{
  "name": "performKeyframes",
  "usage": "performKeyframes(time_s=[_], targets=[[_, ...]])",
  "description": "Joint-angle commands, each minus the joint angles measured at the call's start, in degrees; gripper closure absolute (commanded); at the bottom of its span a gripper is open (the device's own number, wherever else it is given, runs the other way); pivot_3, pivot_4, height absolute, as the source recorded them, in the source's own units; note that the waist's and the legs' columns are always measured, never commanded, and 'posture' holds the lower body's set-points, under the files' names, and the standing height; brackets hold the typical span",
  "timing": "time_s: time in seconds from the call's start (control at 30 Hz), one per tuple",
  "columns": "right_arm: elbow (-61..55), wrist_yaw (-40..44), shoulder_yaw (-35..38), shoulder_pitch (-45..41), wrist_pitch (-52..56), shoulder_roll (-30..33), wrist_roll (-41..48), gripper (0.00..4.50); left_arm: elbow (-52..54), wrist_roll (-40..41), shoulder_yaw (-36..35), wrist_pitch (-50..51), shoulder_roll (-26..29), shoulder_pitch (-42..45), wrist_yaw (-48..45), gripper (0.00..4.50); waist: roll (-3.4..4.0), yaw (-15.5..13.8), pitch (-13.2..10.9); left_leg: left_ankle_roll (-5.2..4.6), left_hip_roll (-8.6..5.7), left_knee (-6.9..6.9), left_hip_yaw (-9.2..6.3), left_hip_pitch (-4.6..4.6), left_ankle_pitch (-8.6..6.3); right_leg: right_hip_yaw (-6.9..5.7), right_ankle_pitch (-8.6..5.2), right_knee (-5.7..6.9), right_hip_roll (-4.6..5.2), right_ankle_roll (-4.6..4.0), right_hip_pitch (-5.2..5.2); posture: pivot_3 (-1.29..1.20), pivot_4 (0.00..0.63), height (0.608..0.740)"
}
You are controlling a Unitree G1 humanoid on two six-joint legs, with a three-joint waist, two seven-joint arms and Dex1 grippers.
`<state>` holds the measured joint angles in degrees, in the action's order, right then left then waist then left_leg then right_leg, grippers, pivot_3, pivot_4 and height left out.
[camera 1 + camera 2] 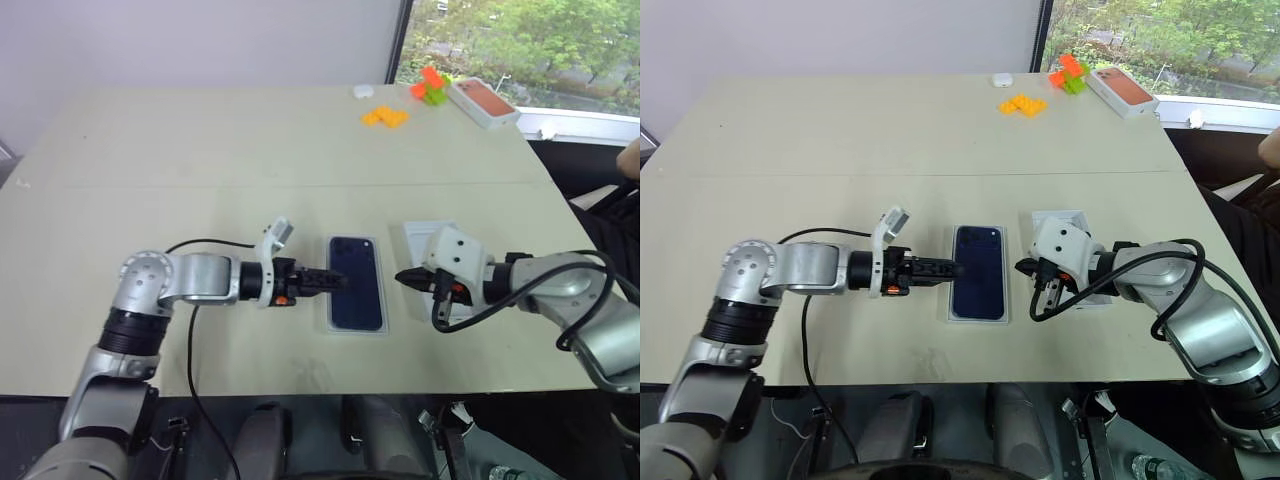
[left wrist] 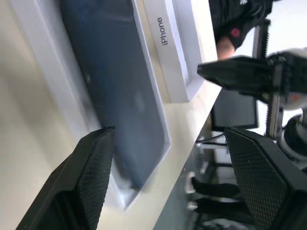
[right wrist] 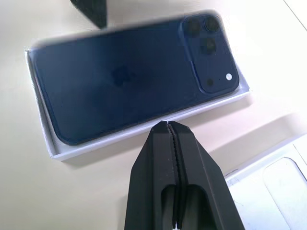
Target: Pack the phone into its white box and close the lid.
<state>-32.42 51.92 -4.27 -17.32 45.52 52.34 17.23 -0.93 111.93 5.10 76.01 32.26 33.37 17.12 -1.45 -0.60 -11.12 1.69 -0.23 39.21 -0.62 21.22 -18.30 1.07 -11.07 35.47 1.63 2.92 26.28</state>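
The dark navy phone (image 1: 356,282) lies flat, camera block up, inside the shallow white box (image 2: 48,72) at the middle of the table's near side. My left gripper (image 1: 335,280) is open at the box's left edge, pointing right, its fingers (image 2: 91,177) spread wide with nothing between them. My right gripper (image 3: 166,125) is shut and empty, its tip just off the box's right edge. The white lid (image 1: 425,238), with "iPhone" on its side wall, lies right of the box and is partly covered by my right wrist.
At the table's far right stand a box with an orange-red top (image 1: 483,100), an orange and green block toy (image 1: 432,88), flat orange pieces (image 1: 385,117) and a small white object (image 1: 363,91). A person's hand (image 1: 630,158) shows at the right edge.
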Motion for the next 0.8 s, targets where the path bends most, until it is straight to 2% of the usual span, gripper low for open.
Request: performKeyframes(time_s=[0.03, 0.13, 0.27, 0.33, 0.4, 0.47, 0.5, 0.63, 0.8], targets=[[-1.09, -0.05, 0.26, -1.5, -0.83, 0.23, 0.44, 4.5, 4.93, 1.07, -1.9, -0.19, 4.39, -0.28, -4.66, 0.71, -0.01, 0.03, 0.0, 0.0, 0.0, 0.01, 0.01, 0.02, 0.0, 0.0, -0.04, -0.01, 0.0, -0.06, 0.01, 0.0, 0.15, 0.74], [-0.57, -0.19, -0.25, -2.2, -1.18, -0.24, 0.27, 4.5, 5.76, 1.07, -3.64, -3.01, 8.6, -0.54, -4.5, 0.71, 0.0, 0.07, 0.0, 0.0, 0.0, 0.02, 0.02, 0.01, 0.0, 0.01, -0.05, 0.0, 0.0, -0.08, 0.01, 0.0, 0.15, 0.74], [-0.21, -0.76, -0.43, -2.87, -1.14, -1.0, 0.44, 4.5, 8.35, -6.33, -5.64, -4.73, 12.53, -1.34, -7.16, 0.71, 0.0, 0.04, 0.0, 0.0, 0.01, 0.01, 0.08, 0.02, 0.0, -0.04, -0.06, 0.01, -0.04, -0.09, 0.02, 0.0, 0.15, 0.74], [0.31, -2.37, -0.42, -3.93, -0.35, -2.68, 0.55, 4.5, 12.94, -18.36, -9.23, -12.08, 12.65, -4.36, -11.4, 0.71, 0.0, 0.14, 0.0, 0.0, 0.01, 0.01, 0.13, 0.02, 0.0, -0.04, -0.06, -0.01, -0.03, -0.09, 0.01, 0.0, 0.15, 0.74], [1.0, -3.62, -1.09, -4.9, -0.01, -4.17, 0.13, 4.5, 20.31, -36.95, -10.25, -24.78, 13.54, -9.64, -17.09, 0.71, 0.0, 0.44, 0.0, 0.0, 0.01, 0.01, 0.18, 0.03, 0.0, 0.01, -0.06, -0.04, -0.02, -0.11, 0.02, 0.0, 0.15, 0.74], [1.42, -4.19, -1.88, -5.25, -0.47, -4.91, -0.54, 4.5, 24.01, -49.56, -7.56, -32.16, 15.02, -14.02, -22.61, 0.71, 0.0, 0.35, 0.0, 0.08, 0.01, -0.03, 0.23, 0.04, 0.04, 0.03, -0.07, -0.08, -0.03, -0.14, 0.04, 0.0, 0.15, 0.74], [1.53, -4.36, -2.23, -5.36, -0.8, -5.16, -0.76, 4.5, 24.68, -52.6, -6.21, -33.26, 15.43, -15.76, -25.4, 0.71, -0.01, 0.25, 0.0, 0.19, 0.02, -0.04, 0.21, 0.06, 0.11, 0.01, -0.07, -0.1, -0.04, -0.14, 0.06, 0.0, 0.15, 0.74], [2.21, -4.78, -2.89, -6.11, -1.99, -6.3, -0.92, 4.5, 24.9, -56.8, -5.94, -35.36, 13.71, -20.54, -33.13, 0.71, 0.0, -0.11, 0.01, 0.04, 0.03, -0.04, 0.21, 0.1, 0.02, -0.02, -0.08, -0.16, -0.03, -0.15, 0.04, 0.0, 0.15, 0.74], [2.48, -4.95, -3.78, -7.05, -2.3, -7.63, -0.66, 4.5, 25.41, -64.1, -5.07, -37.59, 11.95, -22.75, -37.66, 0.71, -0.01, 0.07, 0.01, -0.08, 0.04, 0.0, 0.24, 0.09, -0.04, -0.01, -0.04, -0.17, -0.04, -0.07, 0.03, 0.0, 0.15, 0.74]])
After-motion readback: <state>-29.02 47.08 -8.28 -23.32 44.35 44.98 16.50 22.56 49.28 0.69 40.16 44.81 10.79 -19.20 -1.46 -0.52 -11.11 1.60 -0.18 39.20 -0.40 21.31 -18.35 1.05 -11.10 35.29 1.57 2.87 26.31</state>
